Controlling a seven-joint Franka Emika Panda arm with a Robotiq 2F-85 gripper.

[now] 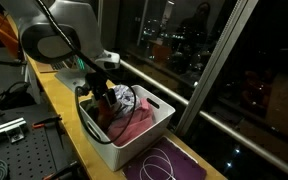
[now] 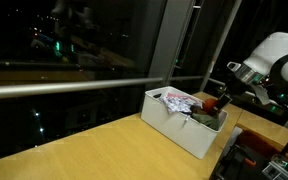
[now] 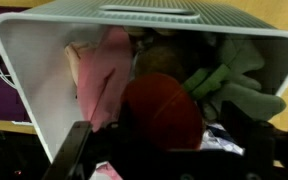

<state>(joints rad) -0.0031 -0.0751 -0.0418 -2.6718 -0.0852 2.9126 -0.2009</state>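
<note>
A white plastic basket (image 1: pixel 149 132) (image 2: pixel 172 124) (image 3: pixel 29 80) full of clothes stands on a wooden tabletop (image 2: pixel 84 150). My gripper (image 1: pixel 102 93) (image 2: pixel 218 102) (image 3: pixel 164 150) hangs over its end, just above the pile. In the wrist view a rounded dark red item (image 3: pixel 162 105) lies between the fingers (image 3: pixel 79 150), which stand wide apart with room on either side of it. A pink cloth (image 3: pixel 99 70) (image 1: pixel 132 125) lies beside the red item, and a green cloth (image 3: pixel 234 75) on its other side. A patterned white cloth (image 2: pixel 176 99) fills the end of the basket away from the gripper.
A purple mat (image 1: pixel 174 162) with a white cable lies next to the basket. A dark window with a metal rail (image 2: pixel 74 85) runs along the table's far edge. A perforated metal board (image 1: pixel 9 150) with tools lies beside the table.
</note>
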